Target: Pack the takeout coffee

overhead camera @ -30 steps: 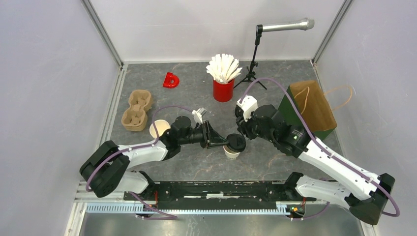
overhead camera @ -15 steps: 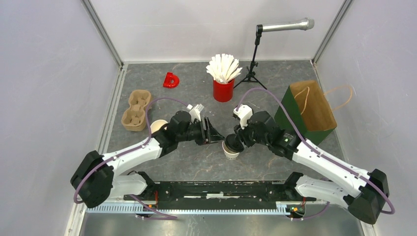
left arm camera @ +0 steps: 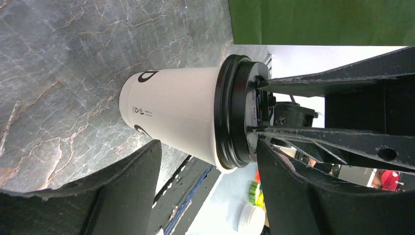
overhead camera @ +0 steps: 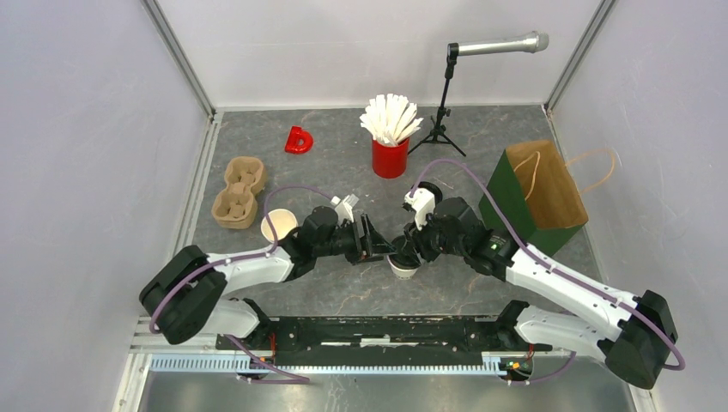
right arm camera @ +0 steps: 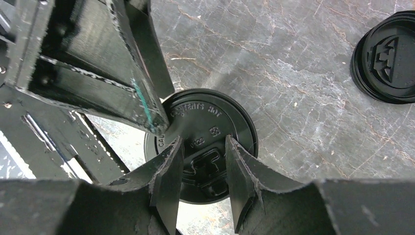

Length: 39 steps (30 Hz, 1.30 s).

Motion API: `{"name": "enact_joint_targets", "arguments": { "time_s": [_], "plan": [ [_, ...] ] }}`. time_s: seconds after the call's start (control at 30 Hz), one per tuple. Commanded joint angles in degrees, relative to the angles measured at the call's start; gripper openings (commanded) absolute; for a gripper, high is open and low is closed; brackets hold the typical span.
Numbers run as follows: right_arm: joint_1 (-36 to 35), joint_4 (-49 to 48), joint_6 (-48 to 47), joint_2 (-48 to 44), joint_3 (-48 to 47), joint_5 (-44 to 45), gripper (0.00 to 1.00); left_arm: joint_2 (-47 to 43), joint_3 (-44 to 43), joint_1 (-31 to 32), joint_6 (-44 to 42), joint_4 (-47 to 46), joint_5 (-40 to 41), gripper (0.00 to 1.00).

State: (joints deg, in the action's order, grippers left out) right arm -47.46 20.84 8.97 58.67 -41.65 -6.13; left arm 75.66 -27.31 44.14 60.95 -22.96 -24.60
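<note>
Since a second ago the right end effector (right arm camera: 203,142) has swung the black lid (right arm camera: 210,115) down onto the white cup (overhead camera: 403,268) mid desk (overhead camera: 343,172), fingers a narrow slit apart and pressing on top. The left end effector (left arm camera: 208,144) is wide open beside the cup, so we reckon capping's nearly done. Lid reads "…ENTS HOT" and "0122".

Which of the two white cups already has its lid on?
The cup the left tool is beside wears a black lid; the other cup, beside the pulp carrier, stands open.
</note>
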Motion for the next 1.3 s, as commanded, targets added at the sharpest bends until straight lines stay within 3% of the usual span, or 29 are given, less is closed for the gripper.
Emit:
{"name": "enact_joint_targets", "arguments": {
  "time_s": [0.0,0.47,0.73,0.93,1.0,1.1,1.27],
  "plan": [
    [0.09,-2.27,1.08,0.41,0.67,-1.74,0.43,2.76,0.07,0.85,3.88,-10.14,-1.44,0.78],
    [0.02,-3.24,2.01,-0.29,1.23,-3.64,0.41,1.38,-1.11,0.95,1.42,-5.07,0.76,0.71],
    [0.07,1.33,1.63,-4.05,-0.99,1.24,0.59,0.11,-1.86,1.04,-1.35,0.11,1.84,0.68],
    [-0.11,-2.09,0.23,-5.23,1.67,-6.52,0.58,-0.66,-2.53,1.12,-2.41,1.88,1.83,0.63],
    [-0.9,-2.88,-2.69,-4.04,1.78,-9.17,0.61,-0.92,-2.66,1.13,-2.5,2.05,1.84,0.61],
    [-2.4,-1.3,-7.34,-1.99,0.25,-7.91,0.66,-1.21,-2.91,1.12,-2.42,2.11,1.64,0.58],
    [-2.61,0.06,-8.52,-0.48,-0.16,-7.07,0.62,-1.77,-2.68,1.12,-2.76,3.21,2.1,0.57]
  ]
}}
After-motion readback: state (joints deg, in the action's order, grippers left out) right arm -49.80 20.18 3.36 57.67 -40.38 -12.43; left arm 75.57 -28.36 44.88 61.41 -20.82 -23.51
